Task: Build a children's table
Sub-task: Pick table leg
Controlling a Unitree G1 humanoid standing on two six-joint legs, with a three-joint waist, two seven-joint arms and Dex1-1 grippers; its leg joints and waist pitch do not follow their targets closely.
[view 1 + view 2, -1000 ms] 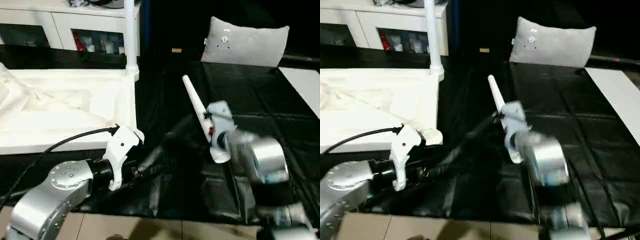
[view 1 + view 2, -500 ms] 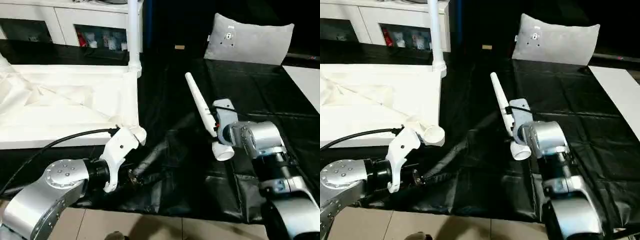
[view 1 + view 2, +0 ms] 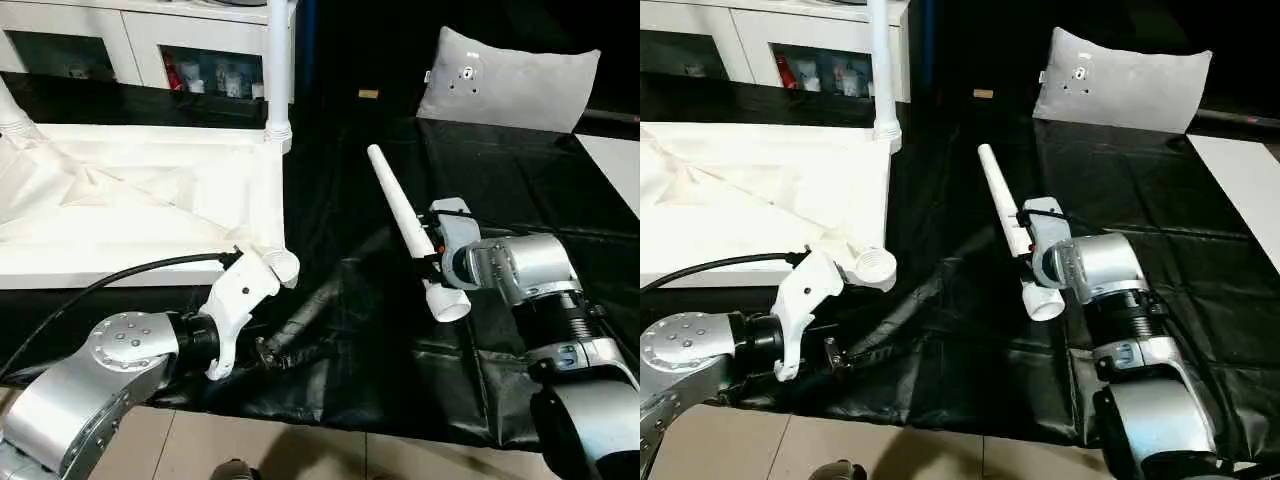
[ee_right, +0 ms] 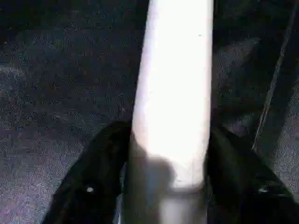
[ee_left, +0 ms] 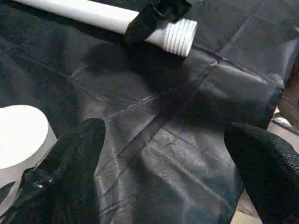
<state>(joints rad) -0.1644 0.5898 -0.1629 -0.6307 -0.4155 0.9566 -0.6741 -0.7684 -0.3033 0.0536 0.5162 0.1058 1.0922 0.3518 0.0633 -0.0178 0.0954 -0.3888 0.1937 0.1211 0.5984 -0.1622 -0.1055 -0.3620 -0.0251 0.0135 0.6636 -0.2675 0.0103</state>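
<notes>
Right gripper [image 3: 432, 262] closing on leg [image 3: 400, 215]

Right fingers [image 4: 100, 177], wider a second ago, now flank the leg's thick end on the black sheet [image 3: 520, 190]; lift likely next. Left gripper [image 5: 168, 168] gapes empty, tabletop [image 3: 130, 200] socket [image 5: 21, 135] beside one finger.

The left claw [image 5: 163, 154] hangs low with its two black fingers [image 5: 70, 158] spread wide and nothing between them; its silver forearm [image 3: 90, 385] is bent inward. The right claw [image 4: 170, 154] has a finger [image 4: 100, 168] pressed on each side of a white leg [image 3: 405, 222], near the leg's threaded end.
</notes>
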